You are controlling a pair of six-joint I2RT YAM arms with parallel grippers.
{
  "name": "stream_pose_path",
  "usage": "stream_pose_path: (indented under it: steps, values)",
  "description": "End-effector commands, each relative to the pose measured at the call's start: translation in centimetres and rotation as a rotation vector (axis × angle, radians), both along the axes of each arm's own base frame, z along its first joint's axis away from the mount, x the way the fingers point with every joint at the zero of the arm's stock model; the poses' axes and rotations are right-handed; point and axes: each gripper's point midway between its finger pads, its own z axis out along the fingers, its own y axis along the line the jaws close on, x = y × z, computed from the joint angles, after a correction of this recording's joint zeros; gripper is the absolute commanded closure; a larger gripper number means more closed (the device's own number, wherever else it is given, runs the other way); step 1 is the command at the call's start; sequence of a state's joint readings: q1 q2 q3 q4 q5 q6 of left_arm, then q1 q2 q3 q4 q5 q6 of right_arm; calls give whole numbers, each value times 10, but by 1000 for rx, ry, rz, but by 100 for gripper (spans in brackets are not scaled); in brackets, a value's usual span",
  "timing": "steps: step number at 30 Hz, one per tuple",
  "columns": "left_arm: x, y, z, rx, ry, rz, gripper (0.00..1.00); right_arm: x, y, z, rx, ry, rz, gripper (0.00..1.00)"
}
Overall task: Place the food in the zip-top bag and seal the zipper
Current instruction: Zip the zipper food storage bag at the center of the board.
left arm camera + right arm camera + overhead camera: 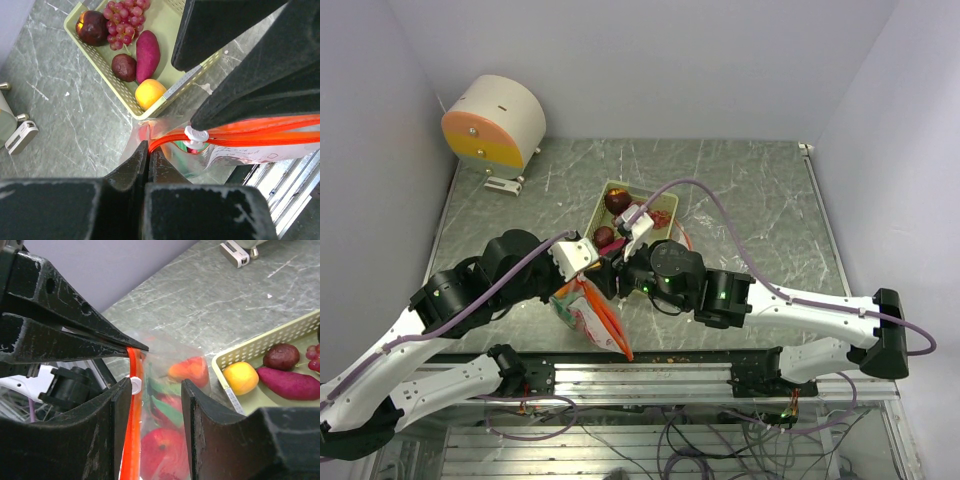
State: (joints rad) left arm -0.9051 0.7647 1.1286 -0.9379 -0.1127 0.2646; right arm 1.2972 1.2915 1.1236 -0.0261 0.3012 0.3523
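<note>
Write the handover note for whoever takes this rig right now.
Left gripper: shut on the end of the zipper of the zip-top bag.
Right gripper: open, fingers straddling the zipper at the white slider.
Done: dragon fruit and a red fruit are in the bag.
Left: orange, sweet potato, grapes, dark red fruit and dark round fruit lie in the tray; leave them there and run the slider.
How much zipper is closed cannot be told.
</note>
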Motion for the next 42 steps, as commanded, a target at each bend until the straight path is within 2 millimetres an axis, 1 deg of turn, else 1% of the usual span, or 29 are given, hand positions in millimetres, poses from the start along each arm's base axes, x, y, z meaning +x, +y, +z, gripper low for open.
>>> stream_pose_path:
  steps: [1,4,12,17,19,25,28,33,37,42]
  values:
    - [7,-6,27,-94,-66,17,93,-6,10,14,71,14,33,56]
    - [8,-6,29,-94,-73,23,93,-11,14,15,66,6,55,56]
    - [8,-6,31,-101,-76,24,93,-19,27,5,10,4,74,57]
    - [8,-8,28,-105,-75,19,93,-17,26,4,5,-5,43,58]
    - [9,-9,28,-103,-73,18,93,-13,24,5,11,-8,22,62]
    - [9,-10,30,-111,-76,15,93,-4,19,0,-4,-12,-44,86]
    - [8,-10,31,-116,-79,13,93,-2,18,-2,-12,-18,-51,94]
    - [10,-7,34,-126,-93,32,93,-3,17,-9,-38,-14,-49,98]
    - [15,2,40,-141,-125,91,93,-3,11,-17,-68,-5,-56,99]
    - [17,10,50,-178,-160,134,93,-4,4,-31,-110,9,-59,99]
